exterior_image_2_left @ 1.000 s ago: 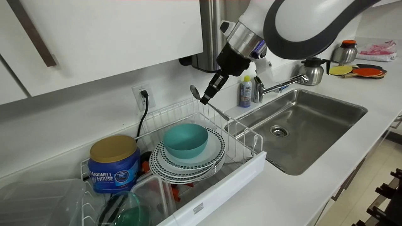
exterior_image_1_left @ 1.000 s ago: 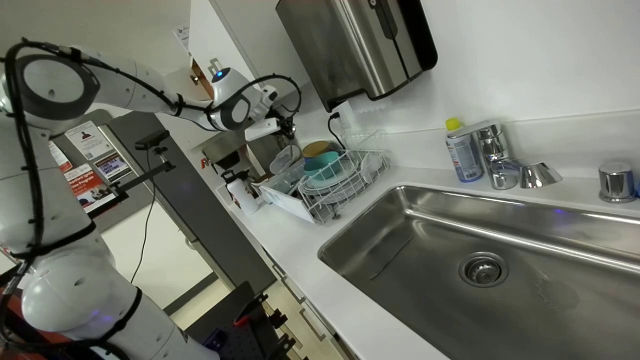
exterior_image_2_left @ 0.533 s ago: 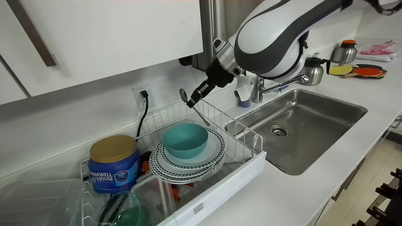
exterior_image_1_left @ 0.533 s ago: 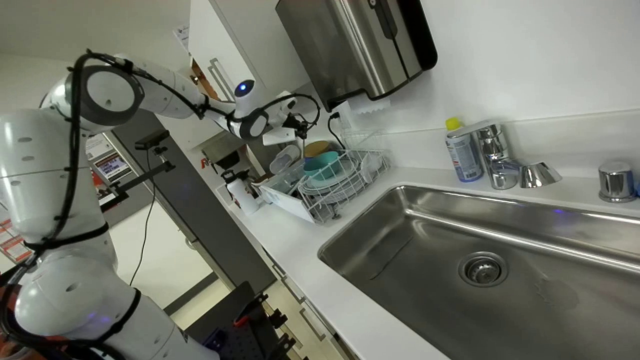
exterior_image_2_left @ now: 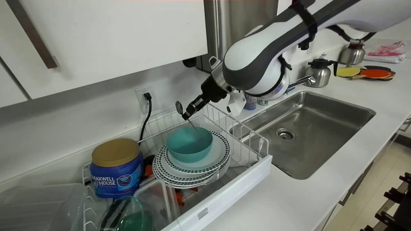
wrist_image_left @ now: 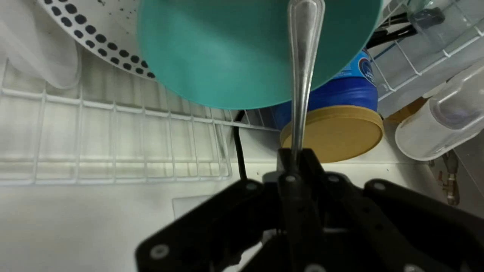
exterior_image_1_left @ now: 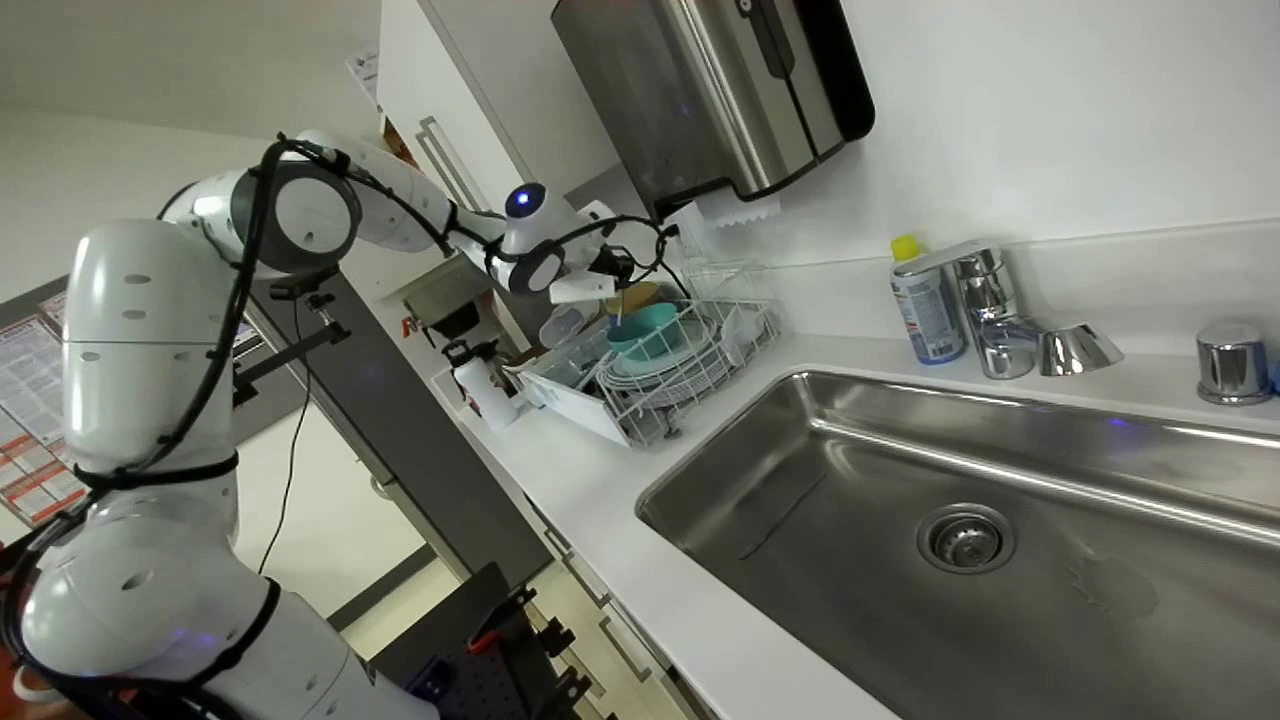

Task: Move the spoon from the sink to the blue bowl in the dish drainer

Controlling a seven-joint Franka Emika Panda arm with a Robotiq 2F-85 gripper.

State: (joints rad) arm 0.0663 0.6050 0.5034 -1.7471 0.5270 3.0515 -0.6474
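Observation:
The metal spoon (exterior_image_2_left: 179,107) is held at its neck by my gripper (exterior_image_2_left: 186,116), its head up on the wall side. Its handle slants down over the blue bowl (exterior_image_2_left: 189,149), and the handle end appears inside the rim. In the wrist view the fingertips (wrist_image_left: 295,156) are shut on the spoon (wrist_image_left: 304,45), with the bowl (wrist_image_left: 227,71) behind the handle; the spoon's head is hidden there. The teal-blue bowl sits on stacked plates in the white wire dish drainer (exterior_image_2_left: 224,192). In an exterior view the gripper (exterior_image_1_left: 622,285) is just above the bowl (exterior_image_1_left: 640,330). The steel sink (exterior_image_2_left: 321,128) is beside the drainer.
A blue coffee tub (exterior_image_2_left: 117,168) with a tan lid stands beside the bowl. Clear containers (exterior_image_2_left: 41,205) stand at the drainer's near end. A cabinet (exterior_image_2_left: 106,41) overhangs the drainer. A power cord (exterior_image_2_left: 146,118) hangs by the wall. A faucet (exterior_image_1_left: 985,310) and spray can (exterior_image_1_left: 928,305) stand behind the sink.
My gripper has moved down and toward the bowl with the spoon still in it. The spoon's handle end has gone from over the drainer's side to inside the bowl's outline.

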